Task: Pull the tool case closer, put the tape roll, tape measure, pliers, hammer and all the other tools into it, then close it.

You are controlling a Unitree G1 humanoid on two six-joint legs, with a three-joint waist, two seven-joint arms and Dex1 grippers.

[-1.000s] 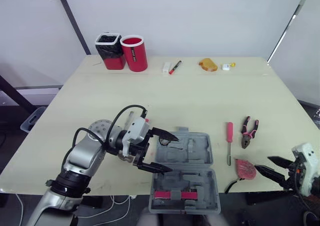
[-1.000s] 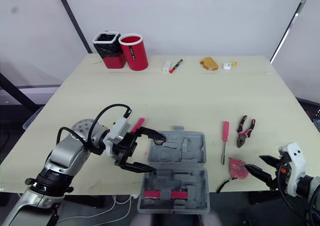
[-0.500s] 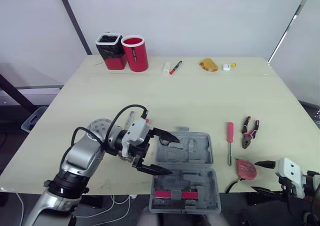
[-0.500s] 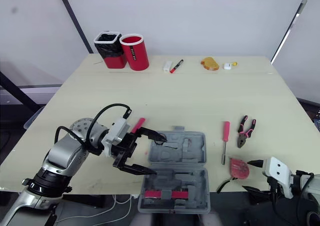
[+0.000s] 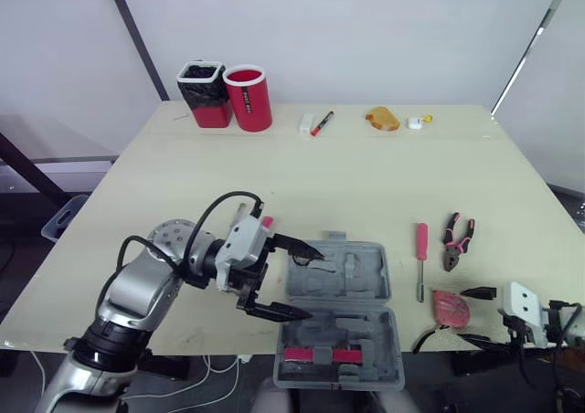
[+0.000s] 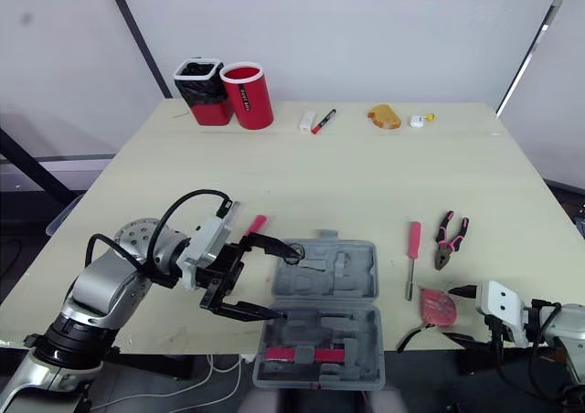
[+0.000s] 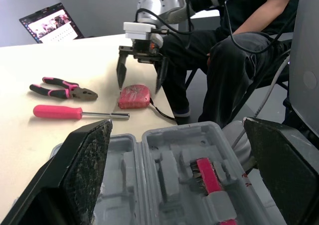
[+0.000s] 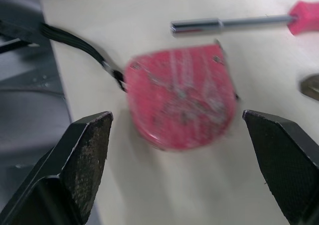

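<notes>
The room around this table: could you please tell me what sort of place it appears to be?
Probably a robotics lab or test room rather than a workshop: a pale table set against plain white walls, an open laptop, and a seated person close by.

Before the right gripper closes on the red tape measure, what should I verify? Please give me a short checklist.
1. Right gripper open: ok.
2. Tape measure lined up between its fingers: ok.
3. Screwdriver apart from the tape measure: ok.
4. Black strap hangs off the table edge, may snag: cannot tell.
5. Tool case open: ok.
6. Left gripper clear of the case: not ok, it hangs open over the left side.
</notes>
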